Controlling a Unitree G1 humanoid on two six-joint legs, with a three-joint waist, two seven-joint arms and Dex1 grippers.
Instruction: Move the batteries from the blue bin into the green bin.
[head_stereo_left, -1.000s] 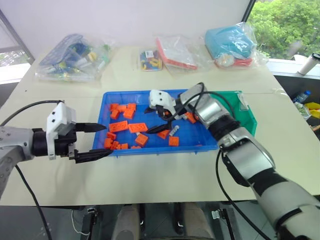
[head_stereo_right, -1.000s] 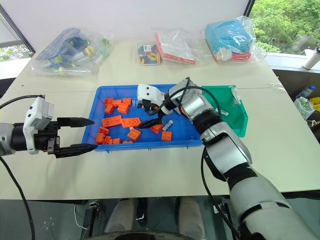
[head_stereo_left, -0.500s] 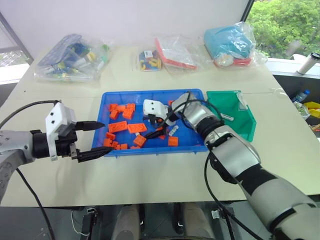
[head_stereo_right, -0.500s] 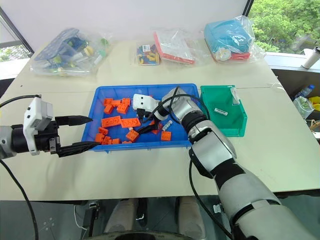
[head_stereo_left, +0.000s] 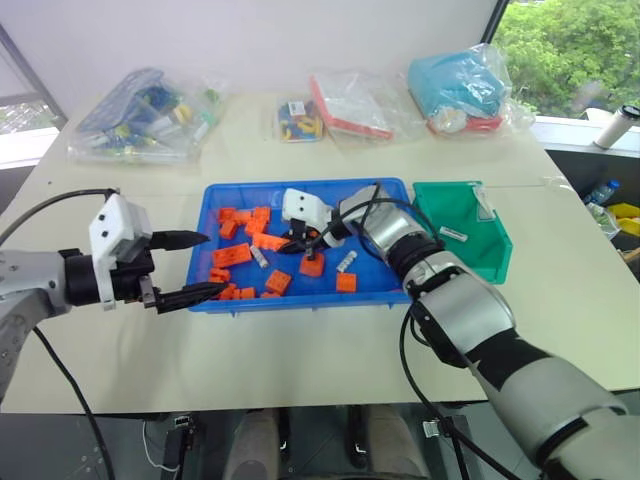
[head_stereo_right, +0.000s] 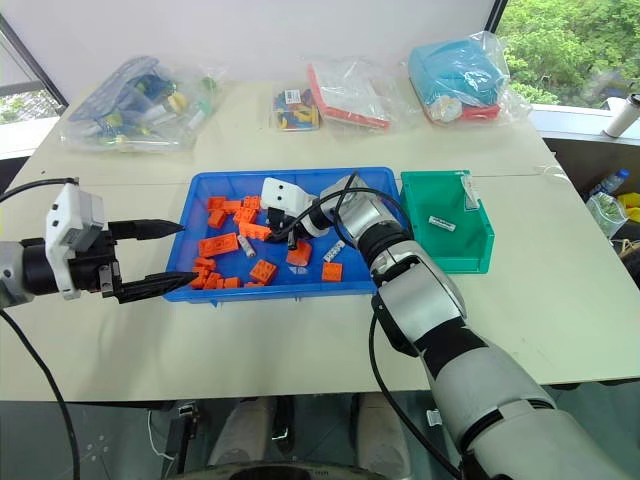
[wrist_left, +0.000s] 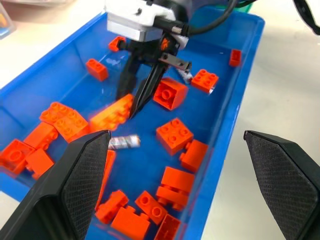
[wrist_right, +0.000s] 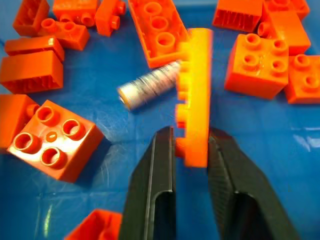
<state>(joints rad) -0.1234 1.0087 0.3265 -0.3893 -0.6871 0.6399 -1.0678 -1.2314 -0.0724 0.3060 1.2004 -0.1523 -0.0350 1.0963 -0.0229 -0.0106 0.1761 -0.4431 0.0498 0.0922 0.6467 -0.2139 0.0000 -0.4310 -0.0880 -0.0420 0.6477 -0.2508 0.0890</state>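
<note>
The task looks about a third done. One battery lies in the green bin, which sits at 3 o'clock of the blue bin, the two touching or nearly so. Two batteries are left on the blue bin's floor. One is just beside the right gripper, at about its 8 o'clock. The other is at its 4 o'clock, near a square brick.

The right jaws are clenched, but on the wrong thing as I read it. The right wrist view shows them pinching a long orange brick on its edge, with the nearer battery lying loose just past it, partly hidden by that brick. So this grasp probably needs letting go and re-aiming before any battery goes over.

The left gripper hangs at the blue bin's 8 o'clock corner, over its rim, jaws spread wide and empty.

Counts:
- Batteries: three seen, one in green and two in blue. More could be hidden under bricks.
- Orange bricks: roughly fifteen to twenty, all in the blue bin. They overlap too much at its 8 o'clock side for an exact number.
- Bins: two.
- Clear bags: four, along the desk at 12 o'clock, well apart from the bins.
</note>
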